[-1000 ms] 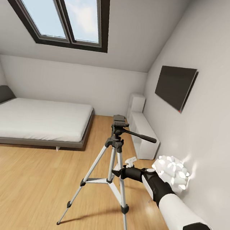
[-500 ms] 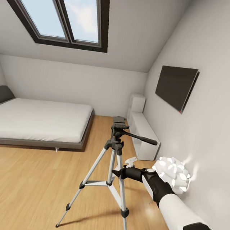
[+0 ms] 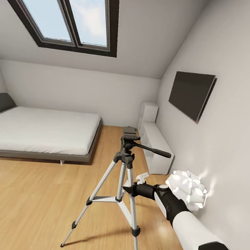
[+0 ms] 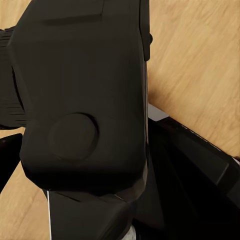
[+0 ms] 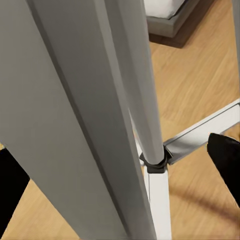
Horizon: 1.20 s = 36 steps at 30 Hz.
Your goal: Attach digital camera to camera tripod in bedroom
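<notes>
One tripod [image 3: 124, 168]: upright on floor, near bed [image 3: 37, 131].
Right end effector [image 3: 126, 188]: at tripod leg; grip unclear.
Left end effector: holding camera [image 4: 82, 95].

**Where everything stood in the bedroom**

I had the camera tripod [image 3: 122, 180] standing on the floor [image 3: 32, 199] in front of me, roughly mid-view. The bed [image 3: 37, 131] lay to its left and farther back, against the far wall, under the skylight [image 3: 61, 12] in the sloped ceiling. On the right wall hung a flat screen [image 3: 190, 94]; below it, along that wall, sat a low cabinet [image 3: 156, 145] behind the tripod. A ball lamp [image 3: 187, 188] stood nearer me, by the same wall — right of the tripod. My right gripper [image 3: 127, 188] reached in from the right, at the tripod's legs. In the left wrist view, the digital camera [image 4: 82, 95] sat close before the lens, above the floor.
</notes>
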### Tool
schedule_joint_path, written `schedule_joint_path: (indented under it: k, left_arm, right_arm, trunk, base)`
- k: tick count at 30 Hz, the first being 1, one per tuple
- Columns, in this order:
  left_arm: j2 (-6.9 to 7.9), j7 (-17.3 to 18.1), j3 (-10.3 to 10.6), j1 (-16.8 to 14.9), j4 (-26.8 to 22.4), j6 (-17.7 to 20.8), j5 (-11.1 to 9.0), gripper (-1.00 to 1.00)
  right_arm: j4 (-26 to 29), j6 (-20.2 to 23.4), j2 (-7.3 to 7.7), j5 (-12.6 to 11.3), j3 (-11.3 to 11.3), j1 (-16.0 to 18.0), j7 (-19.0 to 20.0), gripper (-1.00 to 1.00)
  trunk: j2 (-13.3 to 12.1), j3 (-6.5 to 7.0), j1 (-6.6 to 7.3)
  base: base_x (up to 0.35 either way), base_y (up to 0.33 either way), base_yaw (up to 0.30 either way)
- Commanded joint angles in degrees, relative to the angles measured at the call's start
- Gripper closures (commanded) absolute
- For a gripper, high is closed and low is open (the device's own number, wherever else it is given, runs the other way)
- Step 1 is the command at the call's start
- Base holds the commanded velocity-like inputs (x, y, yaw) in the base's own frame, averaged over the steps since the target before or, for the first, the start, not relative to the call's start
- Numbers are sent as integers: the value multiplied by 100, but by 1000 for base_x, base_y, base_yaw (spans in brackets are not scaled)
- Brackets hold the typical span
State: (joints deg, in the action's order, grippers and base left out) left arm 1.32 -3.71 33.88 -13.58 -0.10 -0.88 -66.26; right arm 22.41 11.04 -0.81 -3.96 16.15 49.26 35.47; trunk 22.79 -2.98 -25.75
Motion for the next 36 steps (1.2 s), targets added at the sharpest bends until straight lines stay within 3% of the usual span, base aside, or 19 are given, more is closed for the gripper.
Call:
schedule_joint_path:
  k: [1, 21, 23, 25, 26, 27, 28, 31, 32, 36]
  left_arm:
    - [0, -16, 49, -4, 0, -9, -33, 100]
    - [46, -20, 70, -4, -54, -7, 28, 100]
    - [179, -10, 68, -12, -82, -4, 24, 100]
    - [421, 0, 63, -29, -149, 32, 17, 100]
    - [621, 4, 61, -45, -243, 73, 11, 100]
    - [942, 4, 60, -63, -483, 223, 9, 100]
    - [1150, 3, 62, -79, -714, 436, 13, 100]
    - [1542, -10, 62, -217, -1315, 1092, 26, 100]
    - [1743, -22, 60, -375, -1686, 1461, 29, 100]
    - [2263, -274, 36, -1010, -2865, 2466, 33, 100]
  right_arm:
    - [5, 47, 3, -46, 20, 5, 6, 100]
    - [-7, 39, 5, -60, 12, 5, 1, 100]
    - [-8, 35, 8, -61, 12, 5, -2, 100]
    - [-19, 33, 10, -61, 11, 5, -4, 100]
    - [-31, 32, 10, -56, 11, 5, -4, 100]
    - [-45, 31, 10, -50, 11, 5, -5, 100]
    - [-51, 30, 11, -48, 11, 5, -5, 100]
    - [-57, 30, 11, -45, 11, 5, -5, 100]
    - [-58, 28, 11, -41, 11, 5, -5, 100]
    - [-60, -70, 11, -59, 11, 5, -7, 100]
  trunk:
    - [13, -13, -3]
    - [13, -13, -3]
    - [13, -13, -3]
    - [13, -13, -3]
    - [13, -13, -3]
    - [13, -13, -3]
    - [13, -13, -3]
    - [13, -13, -3]
    - [13, -13, -3]
    - [13, -13, -3]
  base:
    - [0, 0, 0]
    - [0, 0, 0]
    - [0, 0, 0]
    - [0, 0, 0]
    - [0, 0, 0]
    - [0, 0, 0]
    - [0, 0, 0]
    - [0, 0, 0]
    - [0, 0, 0]
    - [0, 0, 0]
